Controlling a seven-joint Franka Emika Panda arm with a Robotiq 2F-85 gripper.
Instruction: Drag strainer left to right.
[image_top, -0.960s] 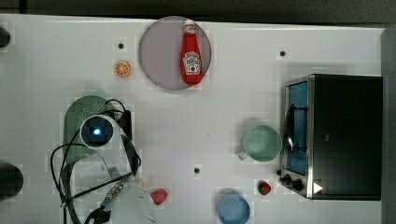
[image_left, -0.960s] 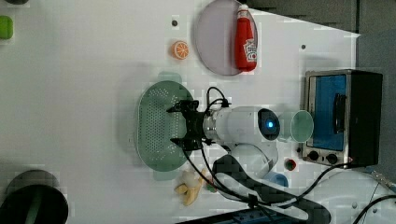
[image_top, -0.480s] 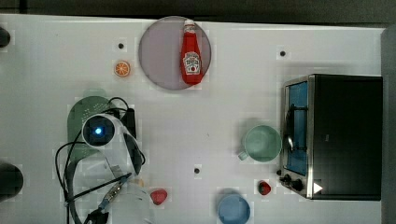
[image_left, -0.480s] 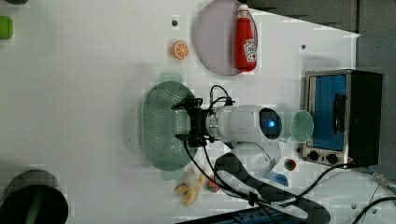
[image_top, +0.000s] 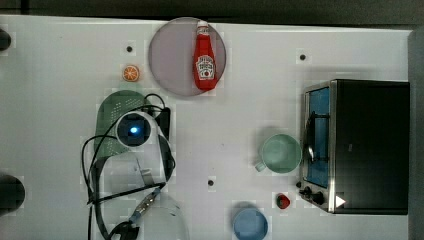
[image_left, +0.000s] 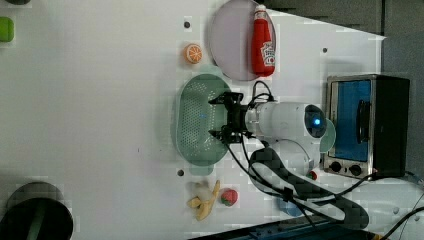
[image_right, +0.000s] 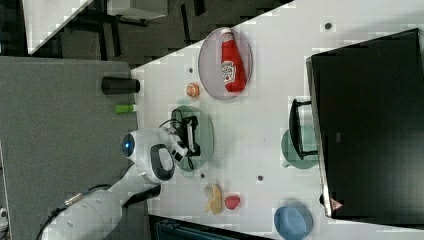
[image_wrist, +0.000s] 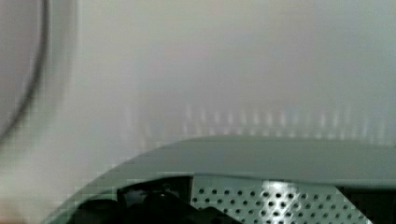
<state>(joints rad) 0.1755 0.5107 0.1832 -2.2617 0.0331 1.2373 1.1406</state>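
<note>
No legible writing; pale mint, hole-dotted strainer (image_left: 197, 120) beside the plate (image_left: 227, 42), open gripper (image_left: 223, 118) over it

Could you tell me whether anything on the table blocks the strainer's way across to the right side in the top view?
The strainer has bare table to its right in the top view; farther right the mug stands before the oven.

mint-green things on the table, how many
2. The strainer sits below the orange slice in the left view, under the open gripper. The mug stands beside the toaster oven.
</note>
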